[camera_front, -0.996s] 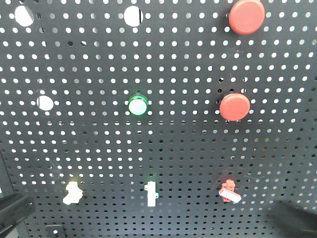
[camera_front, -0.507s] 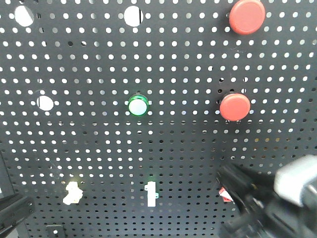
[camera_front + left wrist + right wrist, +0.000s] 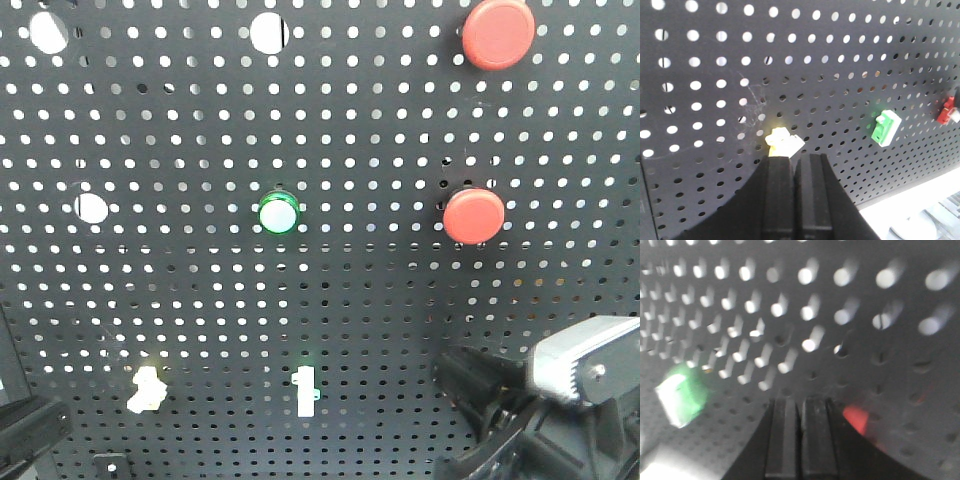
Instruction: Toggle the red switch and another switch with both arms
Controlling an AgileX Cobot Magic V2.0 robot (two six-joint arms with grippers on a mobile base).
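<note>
The red switch (image 3: 946,111) shows at the right edge of the left wrist view. In the front view my right gripper (image 3: 468,382) and its grey housing cover it. The right wrist view is blurred: the shut right gripper (image 3: 800,401) is close to the board, with the red switch (image 3: 857,417) a red glow just right of its fingers. The pale cream switch (image 3: 147,388) sits at the lower left of the board. My left gripper (image 3: 795,158) is shut and empty, its tips just below the cream switch (image 3: 784,141).
The black pegboard (image 3: 200,300) fills the view. On it are a slim white switch (image 3: 305,390) that looks green in the left wrist view (image 3: 886,127), a green-ringed round button (image 3: 279,212) and two large red push buttons (image 3: 498,33) (image 3: 473,215). My left arm (image 3: 28,432) is at the bottom left corner.
My right gripper came in from the lower right and moved in front of the red switch, which is now covered in the front view. The left arm barely moved.
</note>
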